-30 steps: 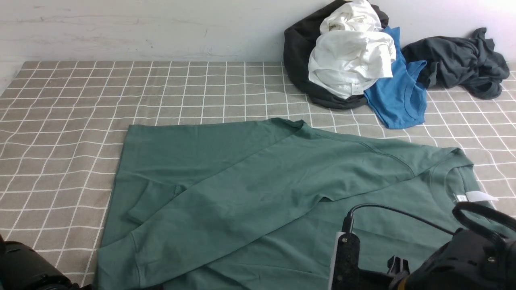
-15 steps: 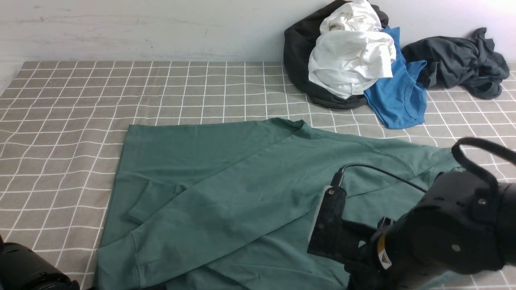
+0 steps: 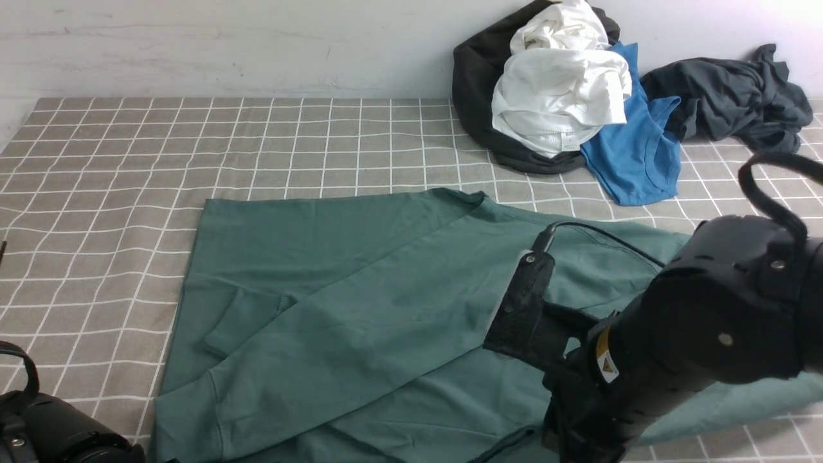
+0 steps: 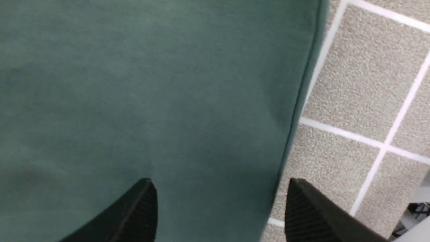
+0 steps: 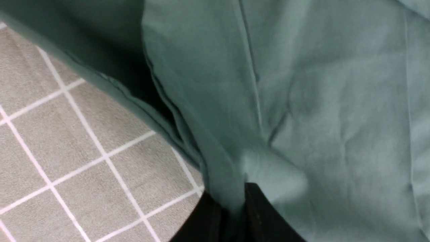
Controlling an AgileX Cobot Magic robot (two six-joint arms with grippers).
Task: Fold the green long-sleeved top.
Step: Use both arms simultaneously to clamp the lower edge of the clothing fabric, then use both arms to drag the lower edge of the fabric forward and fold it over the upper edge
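A: Jaws first. Right gripper [image 5: 231,210] is pinched tight on a bunched fold of the green long-sleeved top [image 3: 360,289]. Cloth rises out from between the fingers. A dark gap shows under the raised edge, so that part is off the tablecloth [image 3: 128,161].

B: Left?

A: Left gripper [image 4: 218,205] is spread wide with nothing in it. It hovers at the top's side edge, one finger over green cloth and the other over the checked tablecloth. Can't tell if it touches.

B: Risks?

A: My read: the pinch is narrow and near the tips. Pull fast and the fold slips out, or only the upper layer comes and the lower one is left behind. A one-handed drag with the left idle would likely skew the body and spoil the sleeve lay.

B: Garment state?

A: Dull forest green, matte cotton. It lies across the near middle of the table, mostly flat. One long sleeve runs diagonally across the body, cuff toward the near left corner. Right arm [image 3: 707,321] hides the collar end, so no label or logo is visible. Paler green cloth shows under that arm.

B: Neighbours?

A: White garment [image 3: 559,96], blue shirt [image 3: 636,154] and charcoal garments [image 3: 726,103] are heaped far right by the wall, the blue shirt just beyond the top's far edge.
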